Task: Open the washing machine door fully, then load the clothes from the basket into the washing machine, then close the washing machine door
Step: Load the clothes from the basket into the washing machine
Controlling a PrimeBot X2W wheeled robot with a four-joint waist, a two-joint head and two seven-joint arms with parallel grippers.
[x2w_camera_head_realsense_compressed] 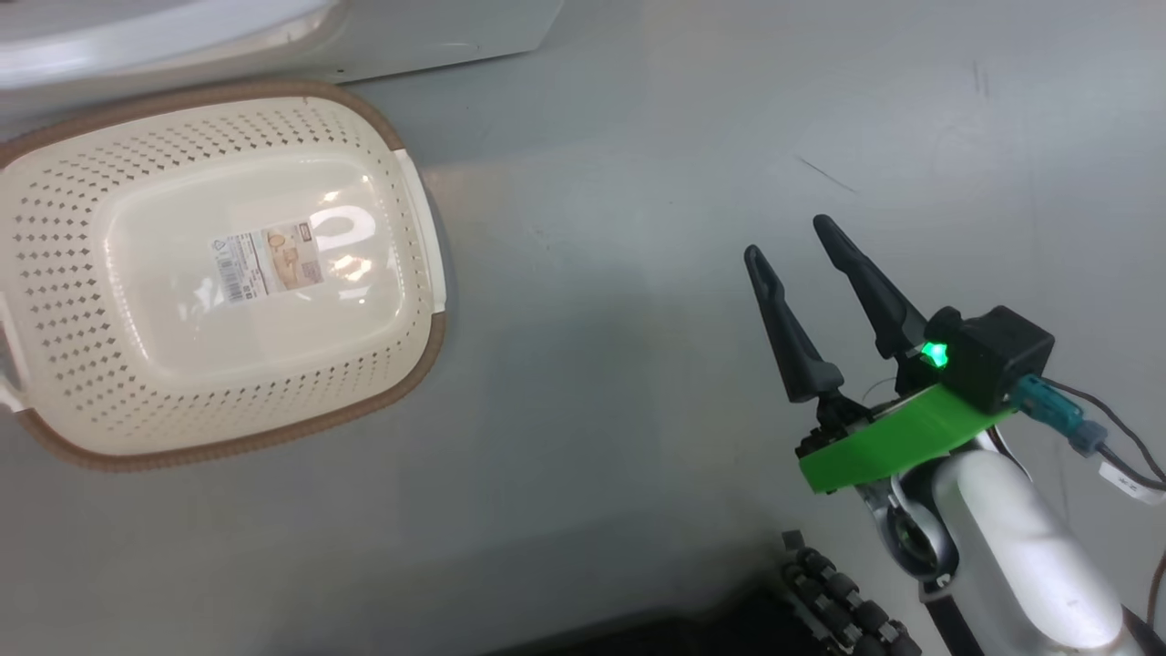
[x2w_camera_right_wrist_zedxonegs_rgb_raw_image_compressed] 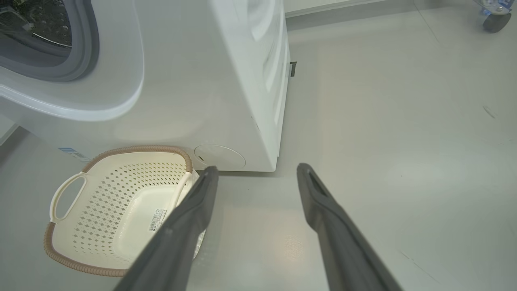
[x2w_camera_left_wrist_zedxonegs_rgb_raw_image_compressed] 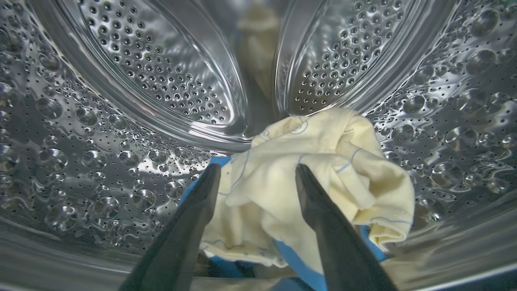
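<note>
- Steel drum [x2w_camera_left_wrist_zedxonegs_rgb_raw_image_compressed: 161, 81] takes up most of the left wrist view. You have the left gripper [x2w_camera_left_wrist_zedxonegs_rgb_raw_image_compressed: 257, 167] inside the washing machine [x2w_camera_right_wrist_zedxonegs_rgb_raw_image_compressed: 194, 81], so I judge the door-opening step done.
- Left gripper: fingers spread, tips apart at lower centre of frame, with no pinch visible. Whether either finger brushes the cloth, I cannot tell.
- Clothes [x2w_camera_left_wrist_zedxonegs_rgb_raw_image_compressed: 323, 161]: a cream-yellow bundle with blue trim lies on the drum floor at centre to lower right of the left wrist view. It sits between the fingers and beyond them, and looks loose rather than gripped.
- Right gripper [x2w_camera_head_realsense_compressed: 788, 237]: at the right of the head view, fingers spread and holding nothing. It hangs over bare grey floor [x2w_camera_head_realsense_compressed: 638, 273], well apart from the basket.
- Basket [x2w_camera_head_realsense_compressed: 64, 273]: at the left of the head view, on the floor just beside the foot of the washing machine. Its base lies open to view with the label sticker [x2w_camera_head_realsense_compressed: 269, 264] plain to read, and no garment sits in it. The right wrist view, lower left, agrees.
- Grey seal [x2w_camera_right_wrist_zedxonegs_rgb_raw_image_compressed: 87, 48] and the dark mouth of the machine sit at the upper left of the right wrist view.
- Progress, as I judge it: door opened and loading done or as good as done.
- Left for you: draw the left arm out of the drum, then swing the door shut. Where the door stands, I cannot tell from these views.
- Watch: blue cloth runs to the bottom edge of the left wrist view, near the drum lip. It may snag in the seal when you close up.
</note>
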